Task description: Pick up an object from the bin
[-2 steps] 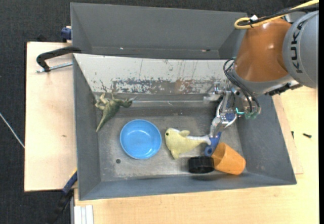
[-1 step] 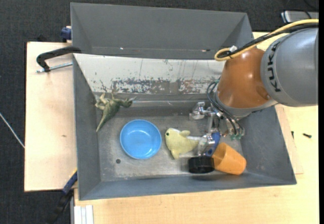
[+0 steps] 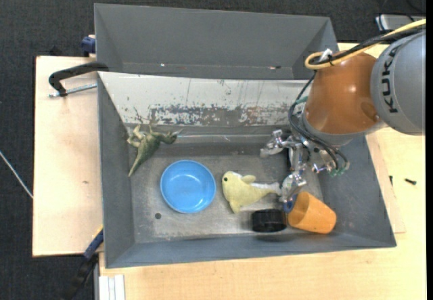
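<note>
One orange cup (image 3: 314,215) — beside claw (image 3: 292,188)

- bin (image 3: 203,48): grey metal, matt, and the back wall is scuffed and flecked with worn patches.
- blue bowl (image 3: 188,186): smooth plastic with a soft sheen.
- yellow toy (image 3: 238,191): fuzzy, looks like plush cloth.
- orange cup (image 3: 312,213): smooth, matt plastic.
- green dinosaur (image 3: 145,143): matt plastic.
- black piece (image 3: 268,221): dull, maybe rubber, hard to tell from here.
- gripper (image 3: 292,190): bare shiny metal.
- orange wrist cover (image 3: 338,99): glossy.
</note>
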Robot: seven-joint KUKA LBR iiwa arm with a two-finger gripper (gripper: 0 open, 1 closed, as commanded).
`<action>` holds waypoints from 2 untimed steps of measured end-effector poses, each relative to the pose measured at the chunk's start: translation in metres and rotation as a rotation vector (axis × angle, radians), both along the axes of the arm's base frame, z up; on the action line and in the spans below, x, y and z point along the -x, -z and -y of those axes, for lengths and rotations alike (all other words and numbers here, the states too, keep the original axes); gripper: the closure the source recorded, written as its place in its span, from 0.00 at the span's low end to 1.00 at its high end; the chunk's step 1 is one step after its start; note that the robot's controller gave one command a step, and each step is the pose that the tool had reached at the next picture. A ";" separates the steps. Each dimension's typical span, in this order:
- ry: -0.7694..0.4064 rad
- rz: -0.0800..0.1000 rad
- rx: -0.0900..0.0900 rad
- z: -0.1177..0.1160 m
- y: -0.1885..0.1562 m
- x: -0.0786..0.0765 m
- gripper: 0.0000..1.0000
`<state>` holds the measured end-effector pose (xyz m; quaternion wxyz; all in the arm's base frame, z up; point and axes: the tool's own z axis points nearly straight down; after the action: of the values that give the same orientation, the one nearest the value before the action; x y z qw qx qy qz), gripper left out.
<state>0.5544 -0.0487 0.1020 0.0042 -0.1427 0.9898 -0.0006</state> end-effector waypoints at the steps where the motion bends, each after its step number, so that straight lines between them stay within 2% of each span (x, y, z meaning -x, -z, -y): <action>1: 0.155 -0.005 -0.003 -0.006 0.001 0.001 0.00; 2: 0.230 -0.004 -0.004 0.003 0.029 0.002 0.00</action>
<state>0.5528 -0.0521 0.0729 0.0026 -0.0284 0.9996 0.0014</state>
